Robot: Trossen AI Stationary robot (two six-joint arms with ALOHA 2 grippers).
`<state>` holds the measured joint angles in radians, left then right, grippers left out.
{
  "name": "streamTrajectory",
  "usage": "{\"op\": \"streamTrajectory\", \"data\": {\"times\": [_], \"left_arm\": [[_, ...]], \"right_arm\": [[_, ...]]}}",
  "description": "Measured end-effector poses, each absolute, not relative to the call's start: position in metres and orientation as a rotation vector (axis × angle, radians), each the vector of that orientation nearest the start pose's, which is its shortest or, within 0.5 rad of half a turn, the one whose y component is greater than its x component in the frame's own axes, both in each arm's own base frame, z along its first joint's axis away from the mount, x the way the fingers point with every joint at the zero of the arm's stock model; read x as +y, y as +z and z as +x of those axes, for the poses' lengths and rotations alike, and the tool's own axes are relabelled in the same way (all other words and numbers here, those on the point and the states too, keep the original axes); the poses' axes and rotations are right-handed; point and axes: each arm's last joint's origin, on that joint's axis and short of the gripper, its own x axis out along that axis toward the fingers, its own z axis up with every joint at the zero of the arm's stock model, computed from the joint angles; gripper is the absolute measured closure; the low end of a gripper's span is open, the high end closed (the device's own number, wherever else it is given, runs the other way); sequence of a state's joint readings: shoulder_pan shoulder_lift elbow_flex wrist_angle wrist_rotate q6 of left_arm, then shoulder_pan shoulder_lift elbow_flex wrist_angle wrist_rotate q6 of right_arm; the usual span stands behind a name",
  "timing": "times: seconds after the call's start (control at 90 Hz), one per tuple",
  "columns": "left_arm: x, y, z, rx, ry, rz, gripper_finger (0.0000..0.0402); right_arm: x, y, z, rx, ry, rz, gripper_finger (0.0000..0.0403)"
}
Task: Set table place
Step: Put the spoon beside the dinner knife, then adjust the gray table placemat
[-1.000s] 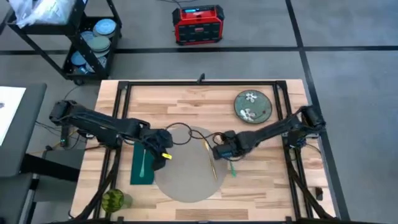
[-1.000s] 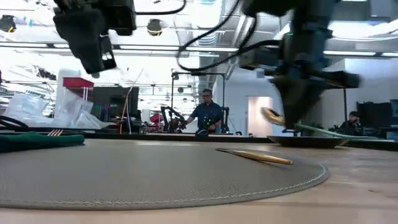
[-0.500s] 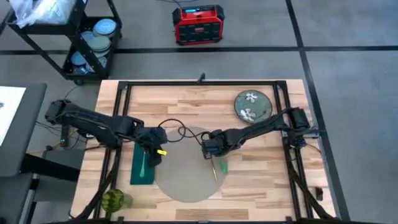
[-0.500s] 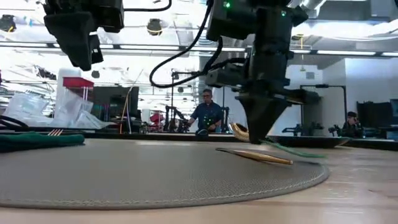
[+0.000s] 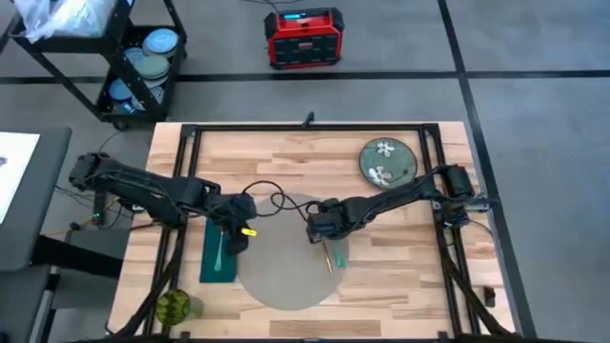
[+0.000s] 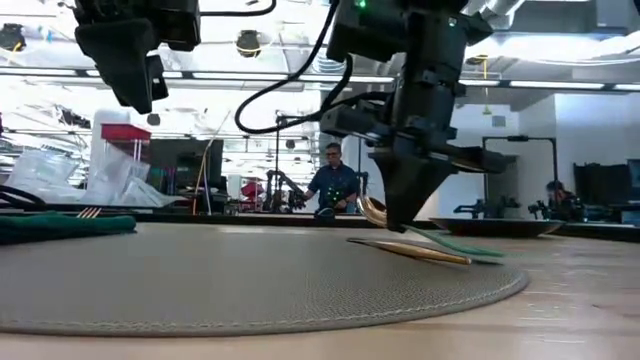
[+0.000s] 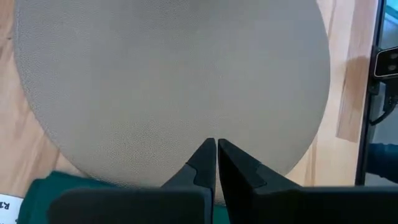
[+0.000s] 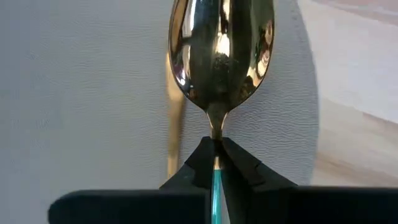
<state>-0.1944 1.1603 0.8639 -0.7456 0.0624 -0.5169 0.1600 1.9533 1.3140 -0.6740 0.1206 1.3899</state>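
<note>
We see the big flat round grey-taupe placemat lying at the centre-front of the light-wood plank table with black metal frame. At the placemat's 3 o'clock edge the right gripper hangs low, fingers pinched tight on the neck of a gold spoon with a teal-green handle; its bowl hovers over the mat, beside a slim gold utensil lying there. At the mat's 9 o'clock the left gripper hovers above the surface, fingers pressed together on nothing, near a dark green rectangular cloth napkin. A dark floral round plate sits toward 1 o'clock.
</note>
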Motion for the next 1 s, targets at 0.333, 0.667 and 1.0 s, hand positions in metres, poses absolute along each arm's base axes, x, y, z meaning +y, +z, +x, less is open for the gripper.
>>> {"op": "streamTrajectory", "data": {"times": [0.333, 0.667, 1.0], "left_arm": [[-0.0433, 0.2480, 0.2110, 1.073, 0.037, -0.391, 0.0402], [-0.0433, 0.2481, 0.2111, 1.072, 0.037, -0.391, 0.0402], [-0.0433, 0.2481, 0.2111, 1.072, 0.036, -0.391, 0.0402]], "right_arm": [[0.0570, 0.1520, 0.3670, 1.071, -0.886, 1.010, 0.0403], [0.0613, 0.1495, 0.3627, 1.064, -0.929, 1.005, 0.0380], [0.0610, 0.1496, 0.3622, 1.062, -0.937, 0.999, 0.0354]]}}
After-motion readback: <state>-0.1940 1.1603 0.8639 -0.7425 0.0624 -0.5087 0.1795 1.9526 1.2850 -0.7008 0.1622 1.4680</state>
